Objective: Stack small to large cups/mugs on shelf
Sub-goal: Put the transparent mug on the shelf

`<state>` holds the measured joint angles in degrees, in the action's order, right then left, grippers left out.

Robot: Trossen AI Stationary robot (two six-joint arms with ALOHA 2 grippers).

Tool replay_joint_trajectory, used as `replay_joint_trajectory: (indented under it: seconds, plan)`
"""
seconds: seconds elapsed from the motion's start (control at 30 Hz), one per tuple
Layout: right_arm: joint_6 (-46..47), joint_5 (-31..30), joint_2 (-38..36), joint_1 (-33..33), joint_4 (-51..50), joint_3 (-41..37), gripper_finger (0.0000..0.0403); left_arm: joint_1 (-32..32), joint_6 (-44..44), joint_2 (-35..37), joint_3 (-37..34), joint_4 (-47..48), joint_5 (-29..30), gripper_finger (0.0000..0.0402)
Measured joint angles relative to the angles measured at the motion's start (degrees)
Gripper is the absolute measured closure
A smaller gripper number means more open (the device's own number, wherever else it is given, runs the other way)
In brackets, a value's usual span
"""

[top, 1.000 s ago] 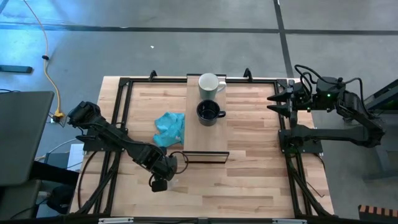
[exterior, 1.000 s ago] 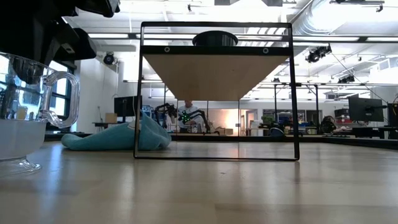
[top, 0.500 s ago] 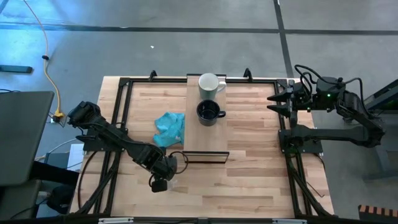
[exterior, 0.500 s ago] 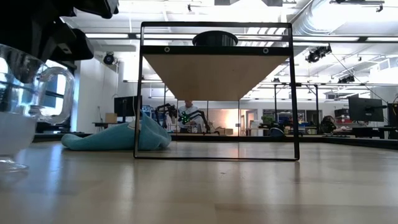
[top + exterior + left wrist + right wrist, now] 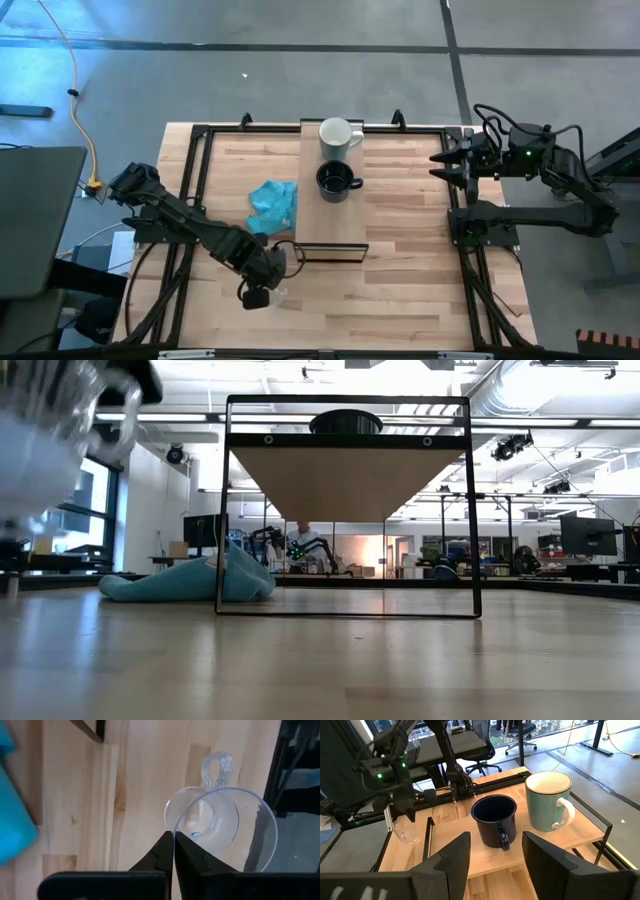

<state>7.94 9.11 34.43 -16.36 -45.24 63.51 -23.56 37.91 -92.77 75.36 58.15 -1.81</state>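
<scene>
My left gripper [image 5: 262, 288] is shut on the small clear glass cup [image 5: 220, 822], which hangs near the table's front left; the low view shows the cup [image 5: 45, 445] up in the air. The black mug [image 5: 336, 181] and the teal mug [image 5: 338, 137] stand upright on the light wooden shelf [image 5: 330, 222], the teal one at its far end. Both also show in the right wrist view, black mug [image 5: 494, 817] and teal mug [image 5: 547, 800]. My right gripper [image 5: 495, 865] waits open and empty, high at the table's far right [image 5: 442, 165]. My left gripper pinches the glass cup's rim [image 5: 174, 831], one finger inside the cup and one outside, about a quarter turn round from the handle [image 5: 216, 765]. The fingers [image 5: 187, 857] come from above, pointing steeply down. The cup hangs below them, mouth up, clear of the table.
A crumpled teal cloth [image 5: 274, 205] lies on the table just left of the shelf. The shelf stands on a black wire frame [image 5: 470, 510] with open space beneath it. Bare slatted tabletop [image 5: 400, 290] stretches along the near and right sides.
My left gripper has gone straight up with the glass cup. The cup's base stood on the table a second ago; now the whole cup is lifted clear of it, still mouth up.
</scene>
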Motion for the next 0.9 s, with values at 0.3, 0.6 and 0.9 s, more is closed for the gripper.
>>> replay_joint_trajectory:
  seconds: [0.3, 0.6, 0.9]
  plan:
    - [0.0, 0.0, 0.0, 0.0, 0.0, 0.0, 0.0231, 3.6, -0.1, 0.1, 9.1, 7.9, 0.8, 0.0402]
    - [0.0, 0.0, 0.0, 0.0, -1.1, 0.0, 0.0231, 7.8, -0.7, 0.1, 15.4, 14.9, 0.8, 0.0402]
    - [0.1, 0.0, 0.0, 0.0, -3.2, 0.0, 0.0231, 11.5, -3.0, 0.1, 18.2, 16.3, 0.9, 0.0401]
